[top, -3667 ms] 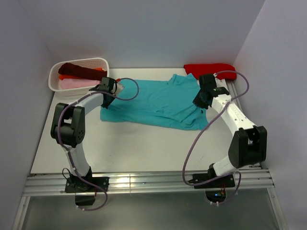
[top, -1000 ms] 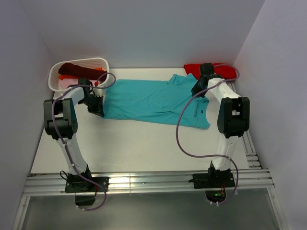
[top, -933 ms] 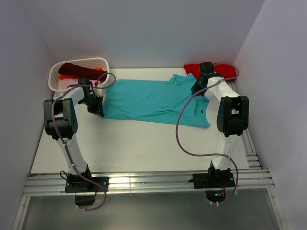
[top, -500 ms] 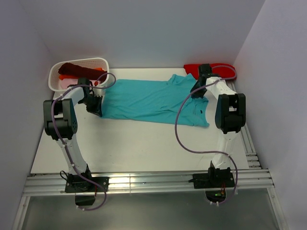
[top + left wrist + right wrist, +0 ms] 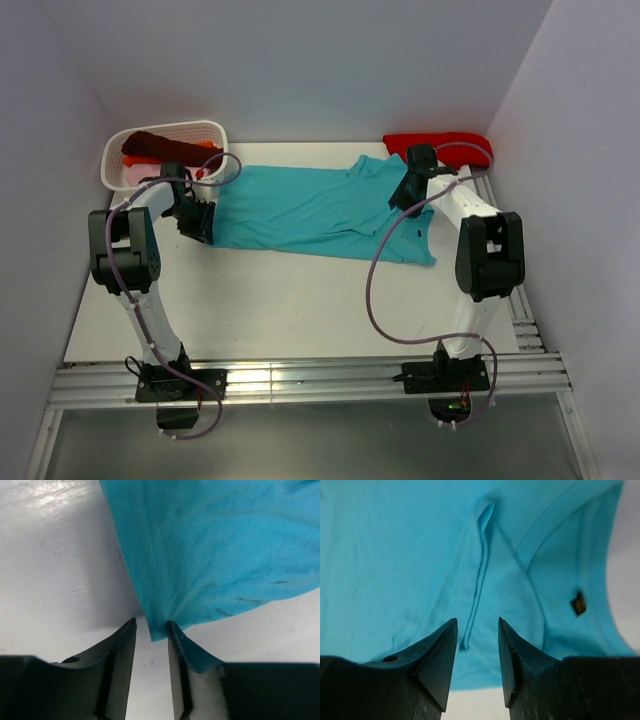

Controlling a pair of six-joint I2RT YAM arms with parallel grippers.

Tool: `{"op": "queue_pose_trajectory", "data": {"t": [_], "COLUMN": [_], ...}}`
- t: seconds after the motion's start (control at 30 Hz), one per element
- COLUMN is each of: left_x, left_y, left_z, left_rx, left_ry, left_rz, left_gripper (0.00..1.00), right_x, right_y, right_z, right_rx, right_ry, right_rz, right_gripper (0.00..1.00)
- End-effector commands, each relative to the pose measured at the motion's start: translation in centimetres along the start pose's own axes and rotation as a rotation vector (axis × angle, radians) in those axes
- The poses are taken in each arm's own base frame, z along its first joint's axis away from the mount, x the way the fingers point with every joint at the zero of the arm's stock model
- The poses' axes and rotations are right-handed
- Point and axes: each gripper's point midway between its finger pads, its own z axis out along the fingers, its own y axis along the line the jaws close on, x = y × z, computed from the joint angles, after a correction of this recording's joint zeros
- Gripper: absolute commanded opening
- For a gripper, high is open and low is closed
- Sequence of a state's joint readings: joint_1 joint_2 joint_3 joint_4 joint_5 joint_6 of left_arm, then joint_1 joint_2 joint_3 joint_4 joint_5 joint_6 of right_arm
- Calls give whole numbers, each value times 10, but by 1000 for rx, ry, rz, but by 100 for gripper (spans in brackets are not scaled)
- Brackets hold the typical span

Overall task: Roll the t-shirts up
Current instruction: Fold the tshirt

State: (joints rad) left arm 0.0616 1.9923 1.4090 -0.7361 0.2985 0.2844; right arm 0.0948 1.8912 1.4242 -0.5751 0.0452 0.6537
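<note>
T-shirt (image 5: 310, 210) lies flat, left gripper (image 5: 151, 624) at its corner, right gripper (image 5: 477, 625) above.

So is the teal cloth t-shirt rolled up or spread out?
Spread out: the teal cloth t-shirt lies flat across the white table with no rolled edge.

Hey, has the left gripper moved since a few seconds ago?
Yes. The left gripper has shifted only a little: it still sits in front of the white plastic basket, at the teal cloth t-shirt's corner.
</note>
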Motion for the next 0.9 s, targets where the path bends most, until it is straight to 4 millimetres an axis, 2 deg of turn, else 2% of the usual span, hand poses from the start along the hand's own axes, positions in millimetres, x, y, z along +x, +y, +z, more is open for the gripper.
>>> {"op": "queue_pose_trajectory", "data": {"t": [0.0, 0.03, 0.07, 0.13, 0.2, 0.4, 0.67, 0.87], "left_x": [-6, -7, -7, -8, -9, -11, -8, -7], "left_y": [7, 6, 7, 6, 5, 3, 2, 3], "left_z": [-12, -13, -12, -13, -15, -18, -18, -18], "left_rx": [-38, -36, -36, -36, -33, -29, -26, -35], "left_ry": [-38, -40, -40, -45, -49, -56, -52, -47], "left_rz": [31, 30, 27, 29, 27, 35, 40, 44], "left_gripper": [39, 42, 43, 43, 44, 43, 41, 39], "right_x": [12, 20, 33, 47, 60, 79, 81, 74], "right_y": [17, 28, 28, 35, 33, 36, 42, 46], "right_z": [-28, -33, -30, -30, -23, -2, 15, 10], "right_rx": [-48, -77, -72, -82, -76, -51, -44, -51], "right_ry": [-73, -80, -61, -52, -31, 15, 32, 11], "right_rz": [-40, -59, -71, -85, -94, -113, -109, -100], "right_gripper": [46, 45, 45, 44, 43, 42, 40, 19]}}
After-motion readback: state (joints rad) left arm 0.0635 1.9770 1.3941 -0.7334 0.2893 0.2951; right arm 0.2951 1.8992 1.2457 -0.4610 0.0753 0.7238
